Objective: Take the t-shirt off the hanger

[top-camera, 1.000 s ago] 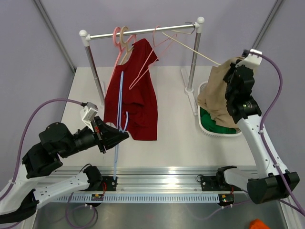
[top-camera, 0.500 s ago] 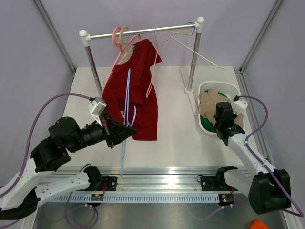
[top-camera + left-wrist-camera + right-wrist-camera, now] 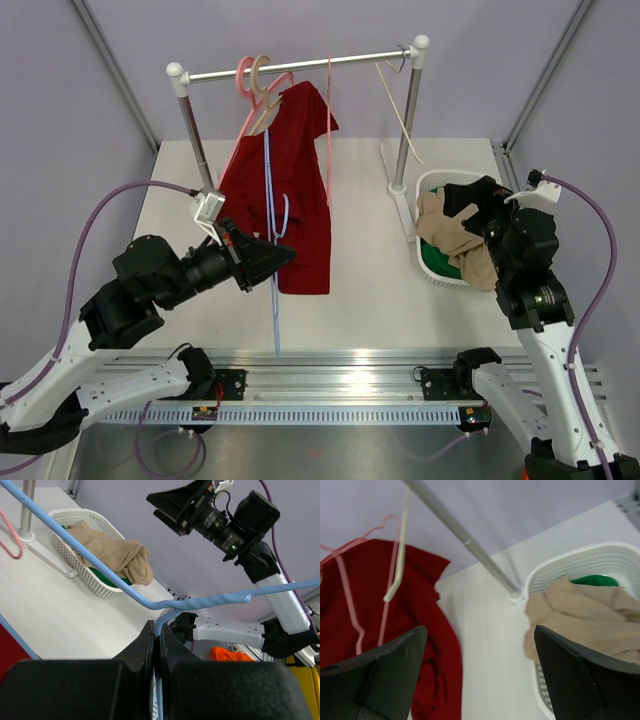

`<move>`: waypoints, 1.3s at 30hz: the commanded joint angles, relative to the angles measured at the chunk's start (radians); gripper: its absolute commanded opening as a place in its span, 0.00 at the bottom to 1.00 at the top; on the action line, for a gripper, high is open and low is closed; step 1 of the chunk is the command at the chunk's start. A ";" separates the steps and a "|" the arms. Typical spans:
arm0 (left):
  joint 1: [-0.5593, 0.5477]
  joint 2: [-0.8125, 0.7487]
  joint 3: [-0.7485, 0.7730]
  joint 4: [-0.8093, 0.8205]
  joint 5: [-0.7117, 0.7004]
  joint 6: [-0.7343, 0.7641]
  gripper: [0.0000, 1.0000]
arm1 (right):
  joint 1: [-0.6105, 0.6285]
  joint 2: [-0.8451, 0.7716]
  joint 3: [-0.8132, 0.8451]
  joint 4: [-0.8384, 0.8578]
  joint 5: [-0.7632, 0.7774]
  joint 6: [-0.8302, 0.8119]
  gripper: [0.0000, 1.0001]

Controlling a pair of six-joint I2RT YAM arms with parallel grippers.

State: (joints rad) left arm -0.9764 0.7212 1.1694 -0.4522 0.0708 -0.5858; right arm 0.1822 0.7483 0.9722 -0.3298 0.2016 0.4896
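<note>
Quick update from the remote desk. A second ago the right arm had the tan t-shirt (image 3: 452, 236) hoisted up high. Then it dipped down into the basket (image 3: 570, 555), and now it's pulled back up with nothing in it. Right gripper (image 3: 480, 634) is spread wide and hanging over the basket. The shirt is sitting in there on top of something green, with one bit flopped over the near rim.

Left gripper (image 3: 280, 256) hasn't let go. It's pinched tight on the blue hanger (image 3: 210, 600), which looks bare to me and has swung a little back from the front edge.

So I'd call the tan one done: off the hanger and binned. The red shirt (image 3: 300, 200) hasn't left the rail (image 3: 300, 65), so that's probably my next job, once I park this blue hanger somewhere.
</note>
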 commanded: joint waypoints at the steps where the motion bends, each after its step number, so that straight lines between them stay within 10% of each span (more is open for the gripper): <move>1: -0.001 0.035 0.038 0.133 -0.062 -0.029 0.00 | 0.020 -0.027 0.013 -0.089 -0.335 -0.003 0.96; 14: 0.024 0.184 0.042 0.377 -0.229 -0.097 0.00 | 0.796 -0.004 0.092 0.080 -0.247 -0.043 0.74; 26: 0.067 0.264 0.015 0.526 -0.077 -0.180 0.00 | 1.010 0.227 0.169 0.106 -0.009 -0.149 0.74; 35: 0.077 0.216 -0.025 0.455 -0.164 -0.177 0.03 | 1.128 0.318 0.229 0.057 0.398 -0.200 0.20; 39: 0.081 0.184 -0.037 0.385 -0.209 -0.126 0.40 | 1.157 0.378 0.282 -0.038 0.488 -0.177 0.00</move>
State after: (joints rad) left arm -0.8974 0.9474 1.1385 -0.0586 -0.0681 -0.7460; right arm 1.3258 1.0958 1.1885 -0.3031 0.5007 0.3134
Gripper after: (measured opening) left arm 0.355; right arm 0.043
